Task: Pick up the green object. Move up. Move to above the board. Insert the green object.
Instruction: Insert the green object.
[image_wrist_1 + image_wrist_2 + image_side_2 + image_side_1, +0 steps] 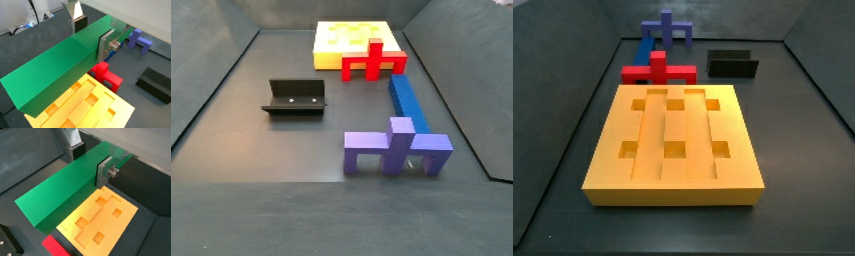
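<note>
In both wrist views my gripper (92, 35) (91, 162) is shut on the green object (60, 65) (67, 188), with one silver finger on each long side near the middle. The long green bar hangs in the air. The yellow-orange board (87, 107) (127, 230), with its square pockets, lies below the bar. Both side views show the board (673, 185) (338, 60) lying flat, but neither the gripper nor the green object is in them.
A red cross-shaped block (107, 75) (657, 72) (374, 62) stands against the board's end. Beyond it are a blue bar (408, 100) and a purple block with legs (139, 40) (667, 30) (396, 150). The black fixture (155, 82) (734, 65) (295, 97) stands beside them. Dark walls enclose the floor.
</note>
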{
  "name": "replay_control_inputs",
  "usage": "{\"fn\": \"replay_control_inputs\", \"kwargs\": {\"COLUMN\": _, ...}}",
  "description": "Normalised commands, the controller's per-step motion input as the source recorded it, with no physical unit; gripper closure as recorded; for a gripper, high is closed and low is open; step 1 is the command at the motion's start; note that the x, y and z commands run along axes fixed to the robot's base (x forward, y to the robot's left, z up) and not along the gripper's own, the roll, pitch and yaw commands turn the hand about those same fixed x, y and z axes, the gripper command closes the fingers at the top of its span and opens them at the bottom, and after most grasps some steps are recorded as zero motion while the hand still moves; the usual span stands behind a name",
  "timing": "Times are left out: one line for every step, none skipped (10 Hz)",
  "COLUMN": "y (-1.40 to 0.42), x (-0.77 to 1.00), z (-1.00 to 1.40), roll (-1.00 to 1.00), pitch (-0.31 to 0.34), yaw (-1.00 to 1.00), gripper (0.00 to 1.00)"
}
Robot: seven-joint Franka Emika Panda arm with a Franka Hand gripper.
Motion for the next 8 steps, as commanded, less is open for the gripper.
{"fn": "replay_control_inputs", "kwargs": {"y": -0.06, "x": -0.29, "z": -1.00, "roll": 0.03, "pitch": -0.099, "yaw": -0.02, "gripper": 1.00}}
{"fn": "replay_control_inputs", "kwargs": {"y": -0.17, "x": -0.34, "z": -1.00, "roll": 0.03, "pitch": -0.084, "yaw": -0.06, "gripper": 1.00}}
{"fn": "replay_control_inputs", "kwargs": {"y": -0.31, "x": -0.17, "z": -1.00, "roll": 0.07, "pitch": -0.146, "yaw": -0.02, "gripper": 1.00}}
{"fn": "replay_control_inputs", "kwargs": {"y": -0.51, "x": 0.29, "z": -1.00, "roll": 0.06, "pitch": -0.013, "yaw": 0.30, "gripper": 1.00}}
{"fn": "replay_control_inputs", "kwargs": {"y": -0.52, "x": 0.22, "z": -1.00, "roll": 0.00, "pitch": 0.000, "yaw": 0.37, "gripper": 1.00}}
{"fn": "replay_control_inputs", "kwargs": {"y": -0.42, "x": 0.25, "z": -1.00, "roll": 0.05, "pitch": -0.004, "yaw": 0.31, "gripper": 1.00}}
{"fn": "replay_control_inputs", "kwargs": {"y": -0.07, "x": 0.40, "z": -0.69, "roll": 0.31, "pitch": 0.036, "yaw": -0.01, "gripper": 1.00}}
{"fn": "replay_control_inputs", "kwargs": {"y": -0.04, "x": 0.27, "z": -0.69, "roll": 0.31, "pitch": 0.060, "yaw": -0.06, "gripper": 1.00}}
